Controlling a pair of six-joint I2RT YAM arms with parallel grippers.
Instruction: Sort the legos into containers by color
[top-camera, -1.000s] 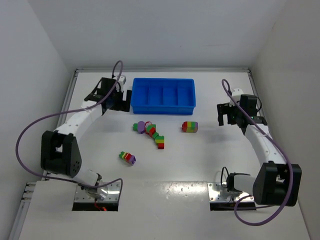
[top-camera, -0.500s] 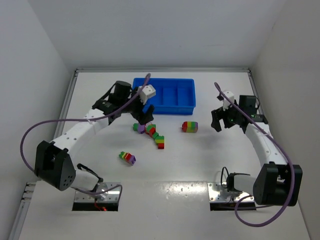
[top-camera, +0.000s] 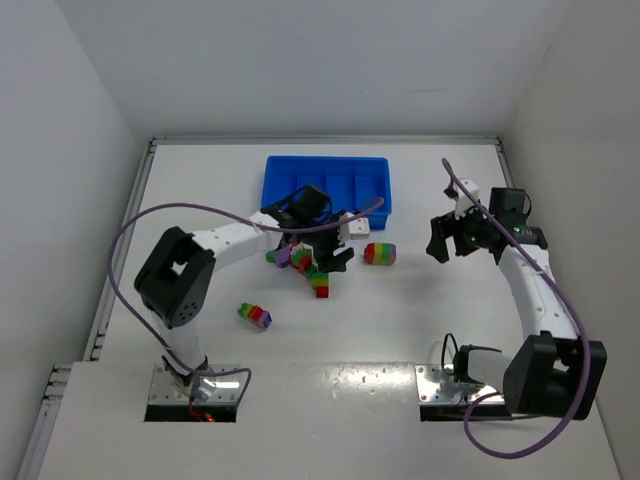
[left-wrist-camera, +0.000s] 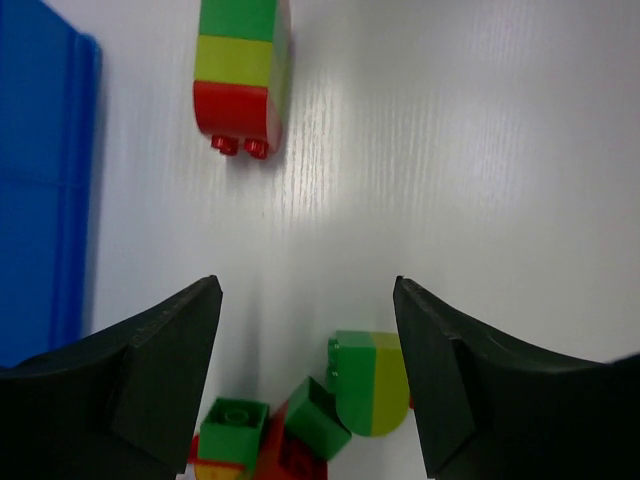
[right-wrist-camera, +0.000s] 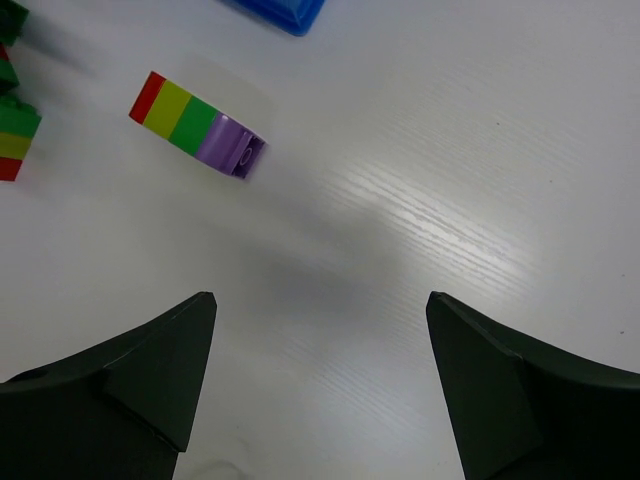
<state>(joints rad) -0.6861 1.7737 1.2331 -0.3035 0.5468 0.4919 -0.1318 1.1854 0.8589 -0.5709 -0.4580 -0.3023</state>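
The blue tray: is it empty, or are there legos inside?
Empty where visible: the blue tray shows only bare blue floor from above. The left arm covers its near left part, so that part cannot be told.

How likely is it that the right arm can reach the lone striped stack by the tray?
Probably yes: the right gripper hangs open near the striped stack, with only bare table between them.

The right gripper (right-wrist-camera: 320, 300) hangs over the white table (right-wrist-camera: 470, 190), its dark fingers (right-wrist-camera: 130, 380) spread wide with nothing between them. Left of it a red-yellow-green-purple stack (right-wrist-camera: 195, 125) lies on its side. A corner of the blue tray (right-wrist-camera: 285, 12) shows on its far side, and a green-yellow-red stack (right-wrist-camera: 14, 140) on its left side.
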